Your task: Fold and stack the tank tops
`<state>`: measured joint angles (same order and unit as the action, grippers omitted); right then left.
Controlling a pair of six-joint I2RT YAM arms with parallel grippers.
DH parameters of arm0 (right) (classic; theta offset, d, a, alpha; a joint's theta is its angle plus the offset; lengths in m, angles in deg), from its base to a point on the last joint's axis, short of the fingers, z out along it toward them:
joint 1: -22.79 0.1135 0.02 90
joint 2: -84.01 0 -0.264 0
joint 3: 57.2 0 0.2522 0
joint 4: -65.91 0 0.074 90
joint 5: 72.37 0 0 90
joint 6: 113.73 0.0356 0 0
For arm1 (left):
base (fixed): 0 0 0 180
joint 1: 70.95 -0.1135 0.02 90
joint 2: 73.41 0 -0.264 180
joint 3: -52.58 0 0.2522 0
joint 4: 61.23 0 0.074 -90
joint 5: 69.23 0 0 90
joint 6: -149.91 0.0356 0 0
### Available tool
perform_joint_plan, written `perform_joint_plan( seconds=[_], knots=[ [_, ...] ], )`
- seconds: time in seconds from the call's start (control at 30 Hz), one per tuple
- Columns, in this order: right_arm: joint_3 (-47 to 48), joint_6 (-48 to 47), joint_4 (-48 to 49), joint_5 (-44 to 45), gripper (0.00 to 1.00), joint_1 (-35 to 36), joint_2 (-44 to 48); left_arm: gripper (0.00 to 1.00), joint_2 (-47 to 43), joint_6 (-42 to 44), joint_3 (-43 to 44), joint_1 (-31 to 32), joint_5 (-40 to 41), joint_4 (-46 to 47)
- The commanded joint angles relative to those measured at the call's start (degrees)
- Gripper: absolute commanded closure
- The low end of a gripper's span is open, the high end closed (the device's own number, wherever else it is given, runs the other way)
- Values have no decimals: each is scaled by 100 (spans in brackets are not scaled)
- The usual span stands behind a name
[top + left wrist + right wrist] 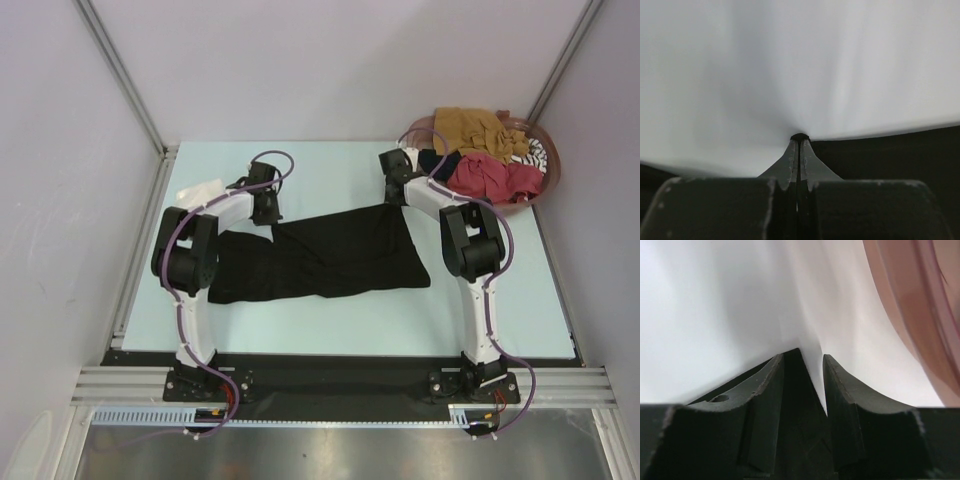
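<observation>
Top external view: the black tank top (330, 260) lies spread across the middle of the table (350, 325). Both arms reach to its far edge, the left gripper (265, 205) at the upper-left corner and the right gripper (393, 188) at the upper-right corner.

In the left wrist view the jaws are pressed together on what looks like a pinch of the black hem. In the right wrist view the jaws stand partly apart, with black cloth rising between them and a gap beside one finger, so that corner is not yet clamped.

The step in hand is probably taking both far corners for the first fold. Next, the right jaws need to close, and then both arms should draw the edge evenly toward the bottom of the frame.

A white top (200, 190) sits at the upper left of the table. Mustard, red and striped tops fill the basket (553, 175) at upper right.

No label or writing can be read.
</observation>
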<state>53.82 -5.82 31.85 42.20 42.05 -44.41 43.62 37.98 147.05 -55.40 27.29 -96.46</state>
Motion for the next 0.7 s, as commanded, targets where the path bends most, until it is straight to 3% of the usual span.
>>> perform_joint_plan(
  seconds=[0.0, 0.4, 0.67],
  knots=[
    [259, -130, -45, -23, 59, 7, -96, 100, -295, 75, -160, -175, 244, -296],
    [470, 63, -54, -568, 63, 86, -271, 100, -304, 31, -152, -219, 235, -331],
    [373, 125, 17, -691, 75, 95, -280, 100, -313, 31, -152, -228, 147, -296]
  ],
)
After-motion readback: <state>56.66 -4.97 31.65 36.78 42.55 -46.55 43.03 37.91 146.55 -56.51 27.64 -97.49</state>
